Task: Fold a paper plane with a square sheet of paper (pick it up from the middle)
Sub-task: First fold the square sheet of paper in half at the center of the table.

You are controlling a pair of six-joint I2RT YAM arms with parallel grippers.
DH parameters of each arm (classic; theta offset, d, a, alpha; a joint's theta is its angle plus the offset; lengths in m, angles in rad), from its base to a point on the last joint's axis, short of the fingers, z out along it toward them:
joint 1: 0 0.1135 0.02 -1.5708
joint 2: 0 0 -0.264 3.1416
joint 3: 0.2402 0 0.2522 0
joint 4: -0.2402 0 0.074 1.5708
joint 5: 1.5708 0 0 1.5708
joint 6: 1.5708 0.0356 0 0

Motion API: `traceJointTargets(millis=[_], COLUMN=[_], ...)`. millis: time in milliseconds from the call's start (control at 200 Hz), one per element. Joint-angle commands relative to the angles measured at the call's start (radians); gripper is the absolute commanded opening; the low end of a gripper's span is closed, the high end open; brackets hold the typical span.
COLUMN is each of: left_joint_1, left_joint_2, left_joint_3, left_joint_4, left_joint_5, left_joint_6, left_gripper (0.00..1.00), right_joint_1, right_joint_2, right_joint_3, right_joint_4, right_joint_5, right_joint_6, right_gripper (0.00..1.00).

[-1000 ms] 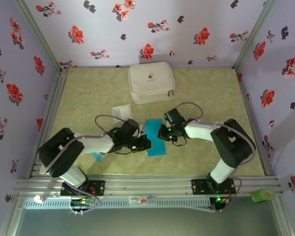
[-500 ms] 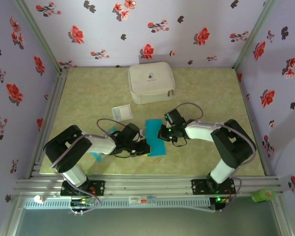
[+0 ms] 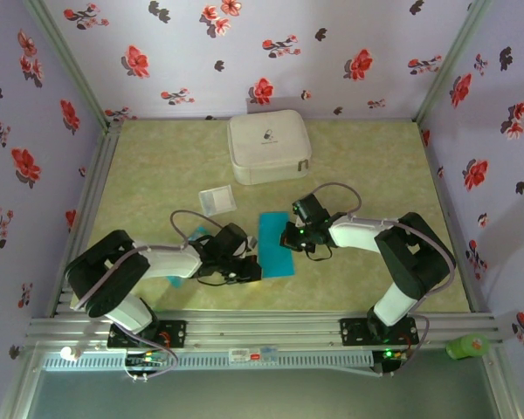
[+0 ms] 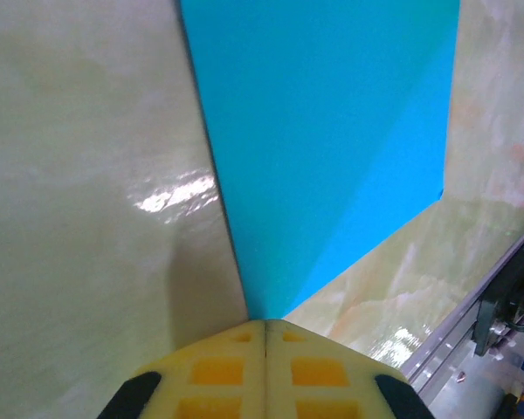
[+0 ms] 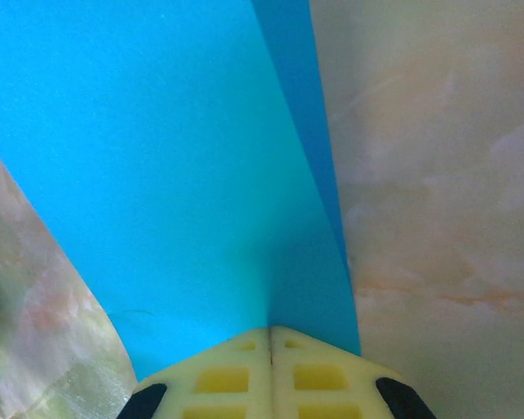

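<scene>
while the folding is only partly done, the left gripper (image 3: pixel 253 267) is sitting closed at 7 o'clock of the square sheet of paper (image 3: pixel 275 249), tips touching its near left edge, pinching nothing that shows. the sheet is lying flat mid table (image 3: pixel 157 175), looking doubled into a narrower strip. the right gripper (image 3: pixel 288 237) is resting closed on its 3 o'clock side. judging by this, nose and wing creases are all remaining.

case (image 3: pixel 268 147) blocks rear centre; clear square (image 3: pixel 217 200) lies left of centre. left gripper (image 3: pixel 256 263) and right gripper (image 3: pixel 285 237) crowd the paper (image 3: pixel 275 249). right side of table (image 3: pixel 384 175) free.
</scene>
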Motion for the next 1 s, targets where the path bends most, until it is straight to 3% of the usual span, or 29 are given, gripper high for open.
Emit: traceJointTargets(millis=[0, 195, 400, 995], left_joint_1=[-0.007, 0.098, 0.195, 0.25], left_joint_2=[-0.059, -0.127, -0.005, 0.268], left_joint_3=[0.019, 0.046, 0.166, 0.365], left_joint_4=[-0.096, -0.068, -0.047, -0.081], left_joint_5=[-0.023, 0.026, 0.051, 0.1], left_joint_6=[0.045, 0.059, 0.069, 0.141], left_gripper=[0.02, 0.05, 0.05, 0.06], right_joint_1=[0.003, 0.004, 0.004, 0.003], right_joint_2=[0.029, 0.029, 0.042, 0.083], right_joint_3=[-0.039, -0.022, -0.013, 0.019], right_joint_4=[-0.125, -0.138, -0.137, -0.173], right_joint_5=[0.077, 0.062, 0.039, 0.019], right_joint_6=[0.014, -0.002, -0.03, -0.056], right_gripper=[0.0, 0.0, 0.0, 0.0])
